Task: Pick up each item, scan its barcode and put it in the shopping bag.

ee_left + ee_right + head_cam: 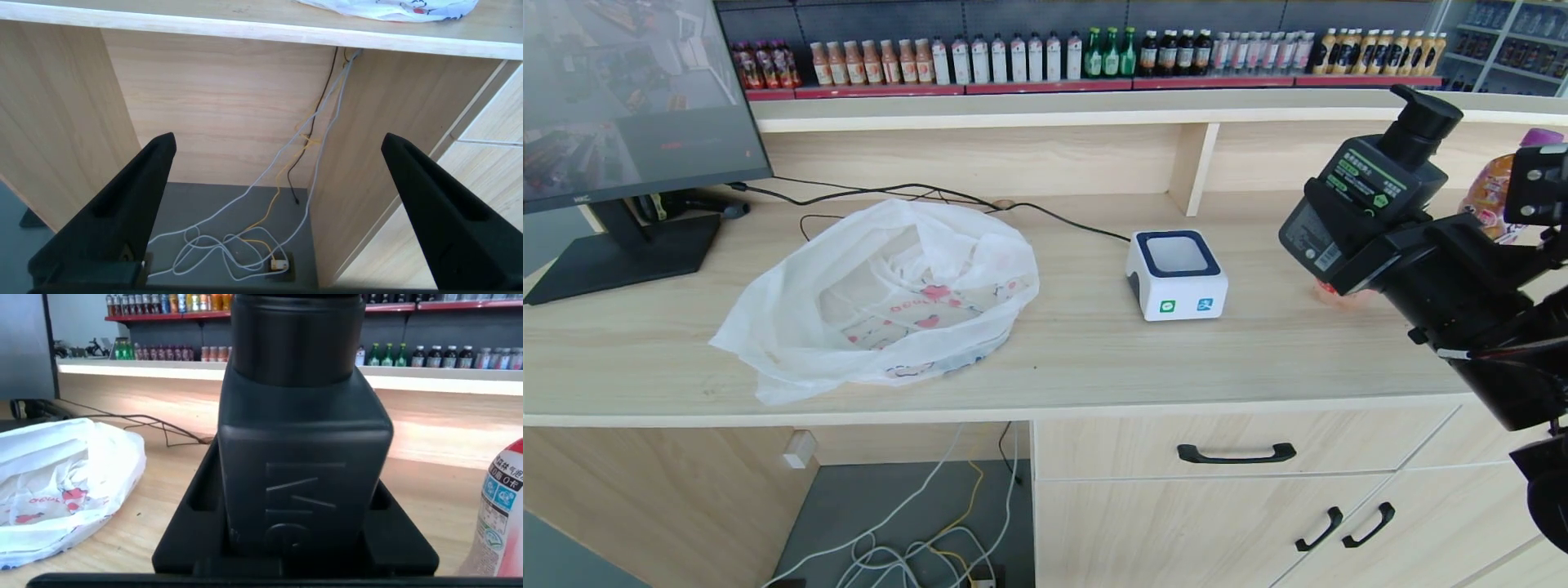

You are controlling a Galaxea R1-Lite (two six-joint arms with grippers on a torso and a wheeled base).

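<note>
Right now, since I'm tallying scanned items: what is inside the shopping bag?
The shopping bag lies open on the counter; inside, only its own printed plastic shows. Its crumpled near rim hides part of the bottom.

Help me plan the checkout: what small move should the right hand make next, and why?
Probably swing the black pump bottle left to above the scanner, barcode turned to its window. The right hand holds the bottle clear of the counter, and the scanner stands between it and the open shopping bag, so scanning comes first.

Counter (pixel 1094 359) with shopping bag (pixel 882 302), scanner (pixel 1176 273), monitor (pixel 629 98)
</note>
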